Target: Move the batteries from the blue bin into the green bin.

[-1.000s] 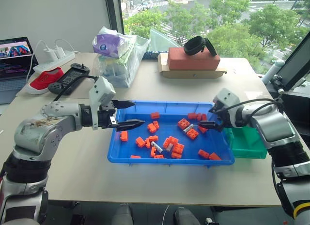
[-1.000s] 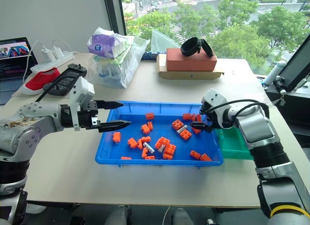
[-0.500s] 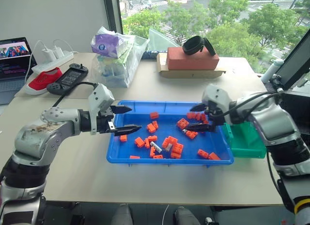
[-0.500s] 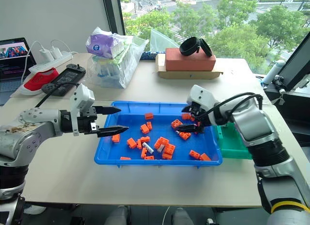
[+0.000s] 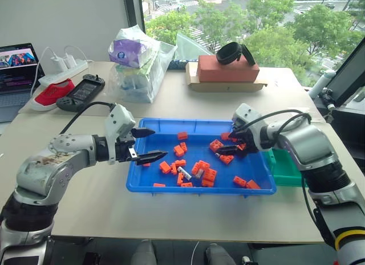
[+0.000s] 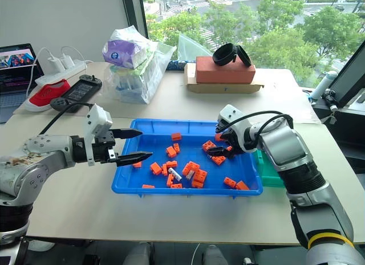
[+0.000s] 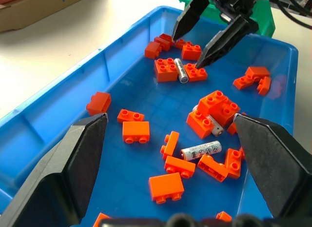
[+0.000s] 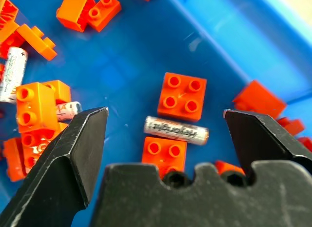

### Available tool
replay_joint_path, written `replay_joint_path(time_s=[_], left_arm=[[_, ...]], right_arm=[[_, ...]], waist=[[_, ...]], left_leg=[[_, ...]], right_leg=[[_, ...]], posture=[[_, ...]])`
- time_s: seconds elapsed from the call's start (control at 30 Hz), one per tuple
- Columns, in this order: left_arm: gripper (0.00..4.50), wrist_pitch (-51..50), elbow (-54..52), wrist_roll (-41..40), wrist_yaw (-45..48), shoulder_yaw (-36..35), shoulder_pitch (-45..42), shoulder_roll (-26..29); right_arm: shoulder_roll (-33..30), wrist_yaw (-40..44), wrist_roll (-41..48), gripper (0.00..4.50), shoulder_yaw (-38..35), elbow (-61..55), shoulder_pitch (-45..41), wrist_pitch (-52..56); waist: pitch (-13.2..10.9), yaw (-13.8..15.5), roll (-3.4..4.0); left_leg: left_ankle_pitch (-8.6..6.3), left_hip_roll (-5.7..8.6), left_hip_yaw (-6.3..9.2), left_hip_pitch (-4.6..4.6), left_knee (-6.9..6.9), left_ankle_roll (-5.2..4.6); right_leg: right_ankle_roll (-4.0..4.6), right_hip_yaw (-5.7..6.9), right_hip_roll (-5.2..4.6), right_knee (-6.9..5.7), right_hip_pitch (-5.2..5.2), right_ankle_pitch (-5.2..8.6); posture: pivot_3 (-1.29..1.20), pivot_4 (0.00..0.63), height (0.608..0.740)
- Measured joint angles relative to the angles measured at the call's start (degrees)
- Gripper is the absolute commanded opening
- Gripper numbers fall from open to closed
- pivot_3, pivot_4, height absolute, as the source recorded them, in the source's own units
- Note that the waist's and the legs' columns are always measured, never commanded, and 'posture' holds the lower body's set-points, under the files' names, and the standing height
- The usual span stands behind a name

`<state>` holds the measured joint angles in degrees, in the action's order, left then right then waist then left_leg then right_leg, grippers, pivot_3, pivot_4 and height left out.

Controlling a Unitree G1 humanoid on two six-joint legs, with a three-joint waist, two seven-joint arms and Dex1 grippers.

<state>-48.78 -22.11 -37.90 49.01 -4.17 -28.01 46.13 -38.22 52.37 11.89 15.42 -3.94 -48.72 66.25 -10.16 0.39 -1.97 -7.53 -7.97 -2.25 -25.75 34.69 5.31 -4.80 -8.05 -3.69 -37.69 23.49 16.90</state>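
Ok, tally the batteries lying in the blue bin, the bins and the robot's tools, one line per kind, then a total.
batteries in the blue bin: 3
Bins: 2, the blue bin and the green bin
Tools: 2, the left tool and the right tool, both open
Total: 7

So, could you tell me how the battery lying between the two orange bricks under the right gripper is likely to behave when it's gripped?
The battery is a smooth, shiny cylinder lying on its side, so it will probably roll or slip if squeezed off-centre. The bricks flanking it may stop it rolling, but could crowd the open fingers. It looks rigid, so it shouldn't deform.
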Motion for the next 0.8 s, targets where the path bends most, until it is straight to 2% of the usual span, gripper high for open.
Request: replay_joint_path(time_s=[0.23,0.8], left_arm=[[4.50,1.52,1.85,1.89,-0.22,0.77,-3.48,-0.19],[4.50,2.23,1.75,2.03,-0.96,0.87,-2.26,-0.76]], right_arm=[[2.85,-5.29,0.00,4.45,1.50,1.23,0.12,2.64],[2.84,-10.09,-0.03,4.45,0.61,6.73,-1.44,0.27]], waist=[[0.00,0.09,0.00],[0.00,0.15,0.00]], left_leg=[[0.00,0.00,0.00,-0.16,0.01,0.00],[0.02,0.00,0.00,-0.39,0.06,0.02]], right_leg=[[0.00,0.00,0.00,-0.02,0.17,0.00],[0.00,0.00,0.00,-0.21,0.49,0.00]], posture=[[0.00,0.150,0.736],[0.00,0.150,0.736]])
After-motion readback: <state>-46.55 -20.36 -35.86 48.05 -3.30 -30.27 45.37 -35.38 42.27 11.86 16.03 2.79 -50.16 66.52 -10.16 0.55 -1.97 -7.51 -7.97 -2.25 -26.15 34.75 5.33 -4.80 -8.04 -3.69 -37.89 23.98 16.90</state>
